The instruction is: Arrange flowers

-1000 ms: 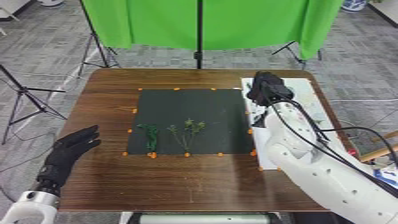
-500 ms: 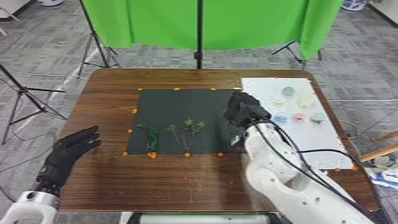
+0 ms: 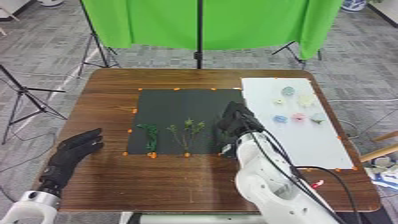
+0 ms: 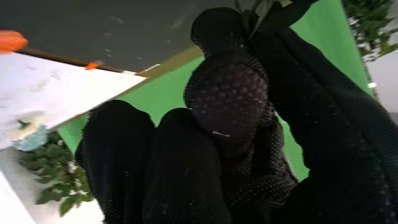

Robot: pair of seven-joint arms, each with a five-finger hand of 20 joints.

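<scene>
My right hand is over the right edge of the black sheet. In the right wrist view, the thumb and a finger of the right hand pinch a thin green stem; its far end is hidden. Green sprigs and a darker green bunch lie side by side on the sheet's near left half. Blue, pink, cream and teal flower heads are on the white sheet. Relaxed and open, my left hand is over the table's left side.
Orange tape pieces line the black sheet's edges on the brown table. Dark cables run along my right arm. Beyond the table are a green curtain and black stands.
My right hand has moved left and nearer, from the white sheet to the black sheet's right edge, uncovering the flower heads. The left hand has barely shifted.
</scene>
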